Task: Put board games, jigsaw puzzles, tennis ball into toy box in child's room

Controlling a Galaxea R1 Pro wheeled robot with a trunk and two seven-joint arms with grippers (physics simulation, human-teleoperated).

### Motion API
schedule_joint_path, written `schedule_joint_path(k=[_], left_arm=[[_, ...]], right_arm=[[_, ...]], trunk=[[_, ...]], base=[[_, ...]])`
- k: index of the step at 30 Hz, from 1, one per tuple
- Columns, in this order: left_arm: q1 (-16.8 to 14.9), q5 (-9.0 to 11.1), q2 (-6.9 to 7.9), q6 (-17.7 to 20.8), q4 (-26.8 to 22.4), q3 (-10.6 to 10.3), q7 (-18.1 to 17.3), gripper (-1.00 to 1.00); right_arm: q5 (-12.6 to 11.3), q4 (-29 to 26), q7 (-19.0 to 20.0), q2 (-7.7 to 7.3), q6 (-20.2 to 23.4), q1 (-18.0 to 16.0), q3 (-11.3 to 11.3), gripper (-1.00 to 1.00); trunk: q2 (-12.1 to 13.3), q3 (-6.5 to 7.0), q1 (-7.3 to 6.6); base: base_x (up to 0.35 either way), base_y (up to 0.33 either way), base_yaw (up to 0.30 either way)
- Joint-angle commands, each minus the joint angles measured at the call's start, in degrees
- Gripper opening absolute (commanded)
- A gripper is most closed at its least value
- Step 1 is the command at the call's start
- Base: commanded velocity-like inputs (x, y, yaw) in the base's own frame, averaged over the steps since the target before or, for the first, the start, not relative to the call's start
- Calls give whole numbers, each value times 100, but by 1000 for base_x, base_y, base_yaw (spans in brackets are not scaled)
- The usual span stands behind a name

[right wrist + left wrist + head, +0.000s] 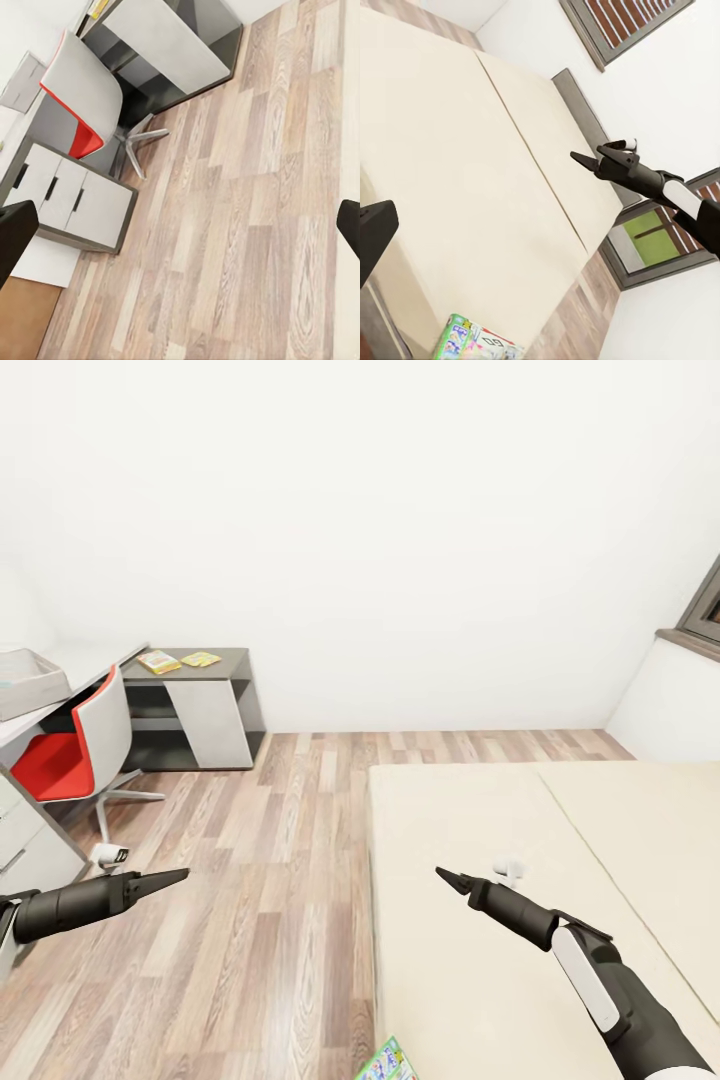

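Note:
One colourful board game (390,1062) lies at the near edge of the beige bed (480,940), below and between my arms; the left wrist view shows the same board game (472,341). Two jigsaw puzzles (178,659) lie on the table's lower dark section (232,660). The grey toy box (25,682) stands on the light table top at far left. The tennis ball is out of view. My left gripper (178,876) hangs open over the floor. My right gripper (445,877) is open above the mattress, holding nothing, its fingers (15,232) spread wide.
A red and grey swivel chair (80,750) stands in front of the table, with white drawers (75,202) beside it. Wood-plank floor (270,880) runs between the table and the bed. A window (705,615) is at the right wall.

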Motion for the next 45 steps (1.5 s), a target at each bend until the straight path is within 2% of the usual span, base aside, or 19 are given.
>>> schedule_joint_path(k=[1,45], left_arm=[[-4,-2,1,61,0,2,-23,100],[-4,2,71,64,0,-1,-23,100]], right_arm=[[-60,-4,-11,-5,49,-4,5,100],[-69,-4,-7,-7,49,-4,7,100]], trunk=[[-8,-9,2],[-8,-9,2]], base=[[0,119,0],[0,119,0]])
